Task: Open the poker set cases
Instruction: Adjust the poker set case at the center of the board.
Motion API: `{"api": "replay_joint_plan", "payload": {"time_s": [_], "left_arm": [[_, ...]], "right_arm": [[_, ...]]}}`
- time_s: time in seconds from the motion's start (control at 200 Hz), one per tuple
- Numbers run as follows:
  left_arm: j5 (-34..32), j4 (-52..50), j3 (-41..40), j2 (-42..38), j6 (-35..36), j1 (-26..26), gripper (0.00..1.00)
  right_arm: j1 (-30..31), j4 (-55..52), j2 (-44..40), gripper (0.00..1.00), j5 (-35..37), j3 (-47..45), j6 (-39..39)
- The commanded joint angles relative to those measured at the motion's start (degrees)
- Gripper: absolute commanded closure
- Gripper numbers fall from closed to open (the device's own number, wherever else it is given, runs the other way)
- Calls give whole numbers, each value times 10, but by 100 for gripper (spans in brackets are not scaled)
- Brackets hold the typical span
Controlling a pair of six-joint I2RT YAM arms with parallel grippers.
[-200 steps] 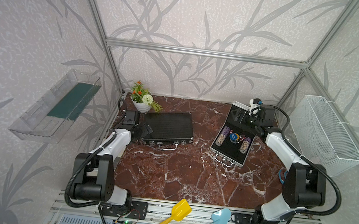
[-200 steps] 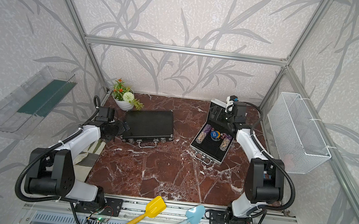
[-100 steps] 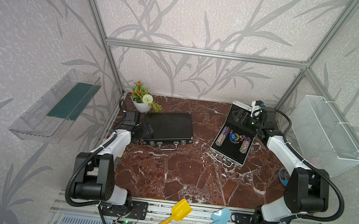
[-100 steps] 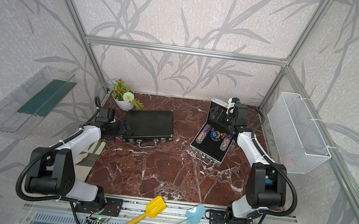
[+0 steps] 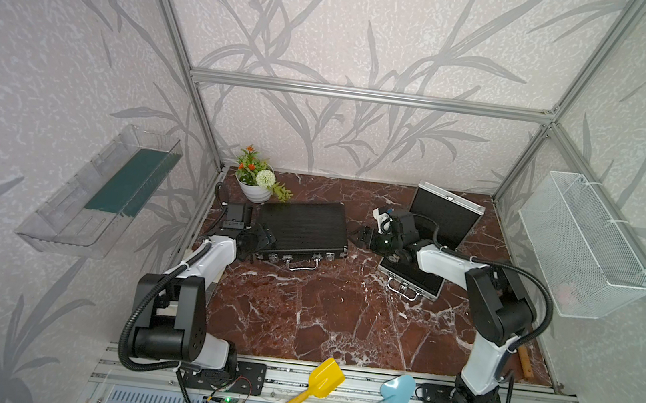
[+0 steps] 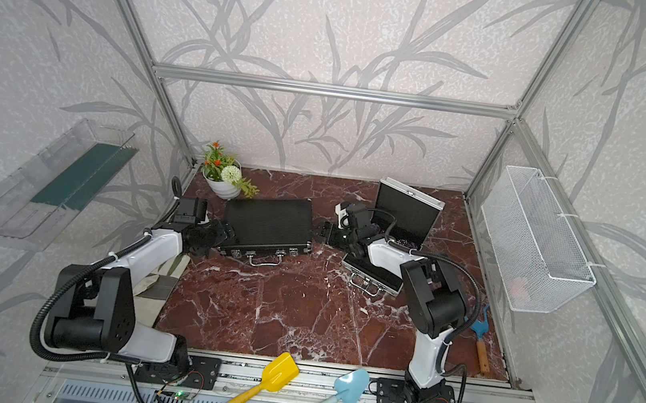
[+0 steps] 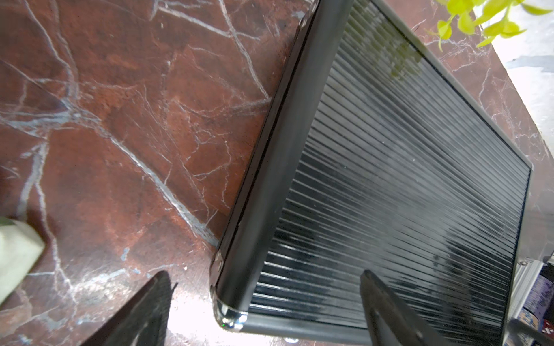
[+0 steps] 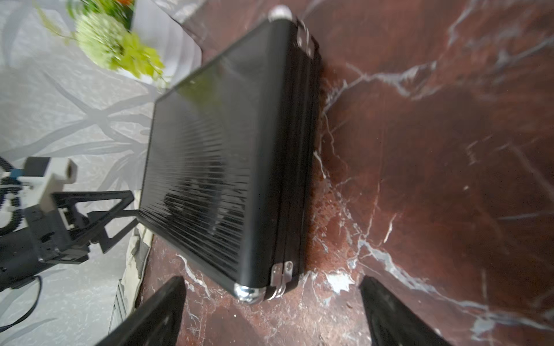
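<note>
The silver case [image 5: 412,279] is lying on the right, already opened, with its lid propped up behind (the right arm is hiding most of the tray). The ribbed black case [image 5: 301,225] is sitting shut, latches facing the robot. The left gripper [image 5: 262,238] is straddling one end corner with its jaws spread, probably to steady the case, though contact is unclear. The right gripper [image 5: 363,237] is hovering off the opposite end, spread and empty.

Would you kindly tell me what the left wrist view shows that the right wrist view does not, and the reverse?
Only the left wrist view: a sliver of the silver case with its chips. Only the right wrist view: the left gripper at the black case's far end, and metal fittings on that case's side. Both: the ribbed black case, the marble table, green plant leaves, and each arm's own fingers, spread apart.
</note>
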Motion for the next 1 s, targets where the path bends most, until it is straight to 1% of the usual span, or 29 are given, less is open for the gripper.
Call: {"api": "replay_joint_plan", "payload": {"time_s": [0.0, 0.08, 0.22, 0.35, 0.42, 0.525, 0.59, 0.645, 0.74, 0.895, 0.94, 0.995], "left_arm": [[23, 21, -7, 21, 5, 3, 19], [58, 41, -8, 41, 2, 2, 28], [90, 65, -13, 62, -6, -15, 39], [86, 68, -15, 55, -13, -60, 43], [80, 66, -14, 51, -18, -93, 43], [75, 61, -19, 38, -44, -122, 43], [53, 42, -28, 13, -56, -124, 43], [25, 12, -32, -16, -49, -125, 42], [-12, -43, -34, -69, -37, -122, 39], [-63, -116, -32, -127, -58, -108, 32], [-84, -130, -28, -138, -63, -104, 31], [-109, -133, -17, -148, -66, -102, 27]], "right_arm": [[16, 2, 30, 8, -4, 27, 23], [19, 20, 48, 10, -25, 28, 40], [27, 50, 67, 15, -68, 32, 67], [36, 46, 67, 22, -79, 31, 74], [37, 65, 61, 26, -86, 15, 93], [38, 69, 44, 25, -86, -4, 109], [39, 57, 29, 23, -77, -10, 105], [39, 48, 21, 23, -72, -13, 103], [40, 42, 12, 24, -72, -20, 110], [45, 18, -12, 24, -69, -40, 114], [47, -6, -23, 23, -61, -42, 111], [48, -30, -38, 19, -45, -47, 107]]}}
